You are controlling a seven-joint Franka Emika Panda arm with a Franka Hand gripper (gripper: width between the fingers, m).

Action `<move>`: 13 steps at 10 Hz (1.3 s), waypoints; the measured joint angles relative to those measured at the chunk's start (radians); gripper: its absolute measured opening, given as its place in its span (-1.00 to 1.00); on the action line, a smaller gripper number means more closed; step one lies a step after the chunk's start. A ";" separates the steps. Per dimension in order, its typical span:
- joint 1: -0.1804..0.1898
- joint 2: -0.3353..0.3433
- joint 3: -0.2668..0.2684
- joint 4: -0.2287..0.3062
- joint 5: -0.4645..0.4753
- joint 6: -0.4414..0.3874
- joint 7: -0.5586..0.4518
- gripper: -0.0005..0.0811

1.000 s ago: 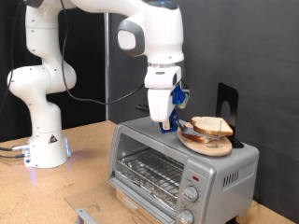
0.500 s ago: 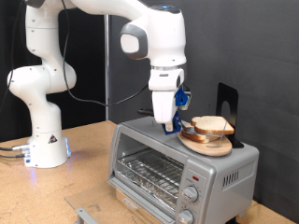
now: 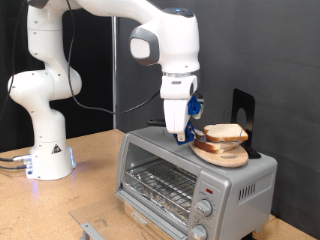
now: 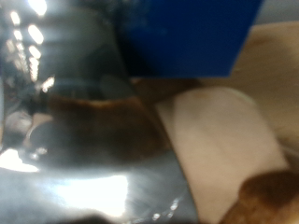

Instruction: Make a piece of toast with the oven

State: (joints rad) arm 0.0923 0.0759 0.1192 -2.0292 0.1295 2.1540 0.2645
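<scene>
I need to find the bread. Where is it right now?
In the exterior view the bread lies on a wooden plate on top of the oven, at its right end, beside the gripper.

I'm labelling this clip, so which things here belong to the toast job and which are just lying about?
Belongs to the job:
- oven, door shut
- bread slices on the wooden plate on top of the oven
- gripper, just beside the plate

Just lying about:
- black stand behind the plate
- metal bracket on the table

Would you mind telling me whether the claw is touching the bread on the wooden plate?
Cannot tell: in the exterior view the claw overlaps the bread edge on the wooden plate; the wrist view is too blurred.
</scene>
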 joint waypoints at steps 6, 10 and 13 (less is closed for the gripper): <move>-0.001 -0.035 0.002 -0.021 0.037 0.000 -0.007 0.08; -0.002 -0.029 0.000 -0.016 0.052 -0.003 -0.005 0.08; 0.000 -0.024 0.008 -0.007 0.052 -0.003 -0.005 0.08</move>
State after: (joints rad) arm 0.0920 0.0519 0.1268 -2.0364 0.1819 2.1514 0.2596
